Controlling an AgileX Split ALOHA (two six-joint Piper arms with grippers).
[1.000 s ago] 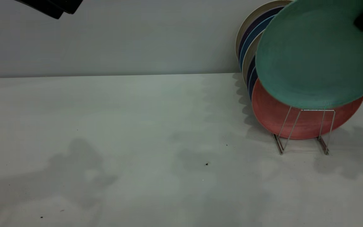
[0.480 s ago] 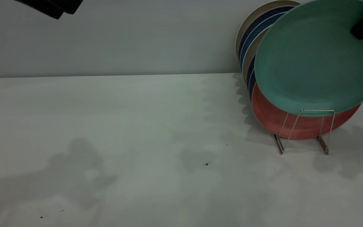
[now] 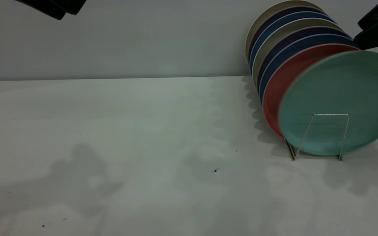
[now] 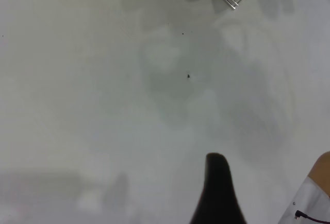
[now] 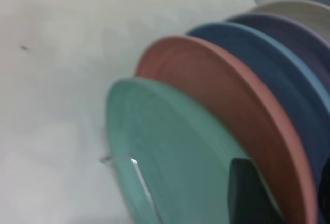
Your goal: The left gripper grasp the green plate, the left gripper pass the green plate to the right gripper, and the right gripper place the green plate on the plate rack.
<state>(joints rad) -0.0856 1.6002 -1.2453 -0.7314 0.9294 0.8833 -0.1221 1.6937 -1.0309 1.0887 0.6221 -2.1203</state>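
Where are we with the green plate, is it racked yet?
Nearly done. The green plate stands in the plate rack, behind its front loop and against the pink plate. The right gripper is at its top edge; the left gripper is parked. Only retreat remains.

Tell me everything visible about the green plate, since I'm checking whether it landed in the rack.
The green plate is round, matte teal-green, with a low raised rim. It stands on edge, tilted back, at the front of the row, against the salmon-pink plate. The plate rack's front wire loop crosses its lower face. The right tool sits at its upper edge; whether it grips the plate cannot be told.
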